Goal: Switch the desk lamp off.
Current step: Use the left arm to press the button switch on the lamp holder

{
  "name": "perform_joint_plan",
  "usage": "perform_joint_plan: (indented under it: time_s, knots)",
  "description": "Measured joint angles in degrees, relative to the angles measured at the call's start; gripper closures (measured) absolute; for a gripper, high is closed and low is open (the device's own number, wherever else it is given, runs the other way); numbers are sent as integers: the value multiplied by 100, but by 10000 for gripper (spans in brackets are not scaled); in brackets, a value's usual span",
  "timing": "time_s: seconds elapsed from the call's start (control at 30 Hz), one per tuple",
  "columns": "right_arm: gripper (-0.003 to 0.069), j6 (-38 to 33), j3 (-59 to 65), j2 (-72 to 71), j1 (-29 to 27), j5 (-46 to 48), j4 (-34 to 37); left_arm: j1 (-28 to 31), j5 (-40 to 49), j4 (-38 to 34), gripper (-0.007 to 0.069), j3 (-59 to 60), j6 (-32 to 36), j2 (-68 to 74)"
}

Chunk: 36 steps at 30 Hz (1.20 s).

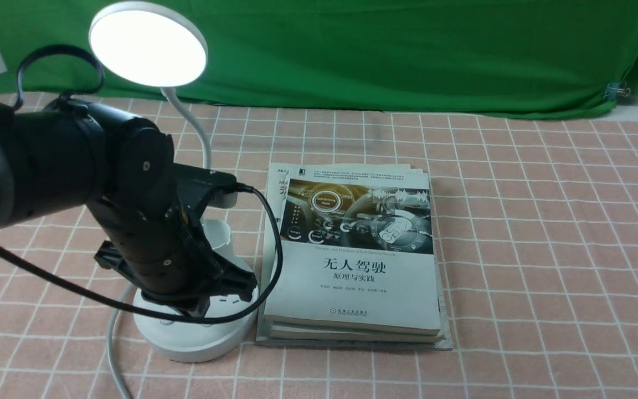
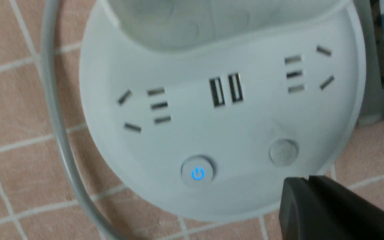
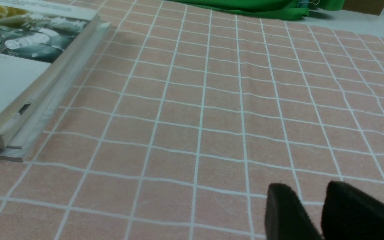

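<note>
The desk lamp's round disc head (image 1: 148,43) glows bright, on a thin bent neck (image 1: 200,133) above its white round base (image 1: 186,338). My left gripper (image 1: 200,309) hangs over the base's front, and the arm hides most of the base. In the left wrist view the base (image 2: 212,133) shows sockets, a button with a blue lit power sign (image 2: 197,173) and a plain round button (image 2: 283,152). My left gripper (image 2: 307,180) is shut and empty, its tips just beside the plain button at the base's rim. My right gripper (image 3: 312,196) is slightly open and empty over bare cloth.
A stack of books (image 1: 352,260) lies right next to the lamp base; it also shows in the right wrist view (image 3: 18,76). The lamp's grey cord (image 1: 113,343) runs off the front left. A pink checked cloth (image 1: 546,249) covers the table, with a green backdrop (image 1: 407,50) behind.
</note>
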Motion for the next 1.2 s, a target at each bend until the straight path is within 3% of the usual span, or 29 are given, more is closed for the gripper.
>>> perform_joint_plan:
  time_s: [0.4,1.2]
  knots:
    - [419,0,0,0,0,0,0,28,-472,25,622,-112,23,610]
    - [419,0,0,0,0,0,0,34,-104,-9,622,-119,13,80]
